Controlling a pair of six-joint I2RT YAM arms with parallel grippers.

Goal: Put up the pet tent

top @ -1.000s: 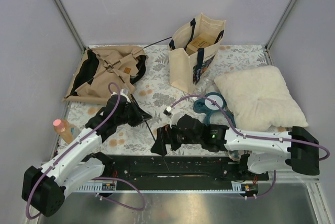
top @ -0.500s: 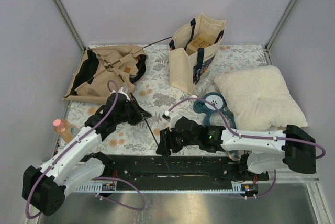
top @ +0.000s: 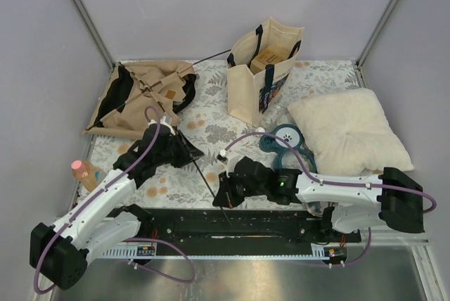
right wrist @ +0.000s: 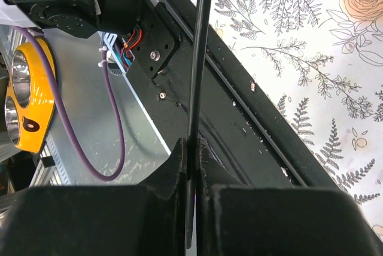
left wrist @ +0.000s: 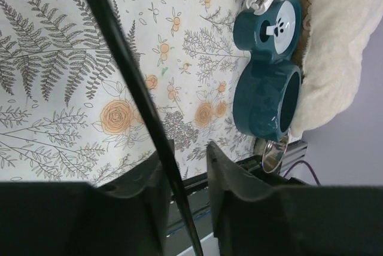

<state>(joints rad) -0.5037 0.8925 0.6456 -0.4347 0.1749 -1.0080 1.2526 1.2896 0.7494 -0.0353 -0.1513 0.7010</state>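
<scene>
The pet tent (top: 144, 97) lies collapsed as a tan canvas heap at the back left of the table. One of its thin black poles (top: 205, 178) lies loose, slanting from my left gripper down to the near rail. My right gripper (top: 223, 199) is shut on this pole (right wrist: 200, 40) near its lower end, the fingertips (right wrist: 179, 151) pinching it over the rail. My left gripper (left wrist: 187, 148) stands open at the pole's upper part. There the pole (left wrist: 119, 52) leans against one finger and the other finger stands clear of it.
A cream tote bag (top: 264, 69) stands at the back centre. A white pillow (top: 348, 132) lies at the right, with a teal double bowl (top: 285, 143) beside it. A pink-capped bottle (top: 84, 172) lies at the left edge. The black rail (top: 281, 225) runs along the near edge.
My right gripper has closed on the black pole after standing wide open. My left gripper's jaws have parted from the pole. The pole's lower end has shifted slightly to the right.
</scene>
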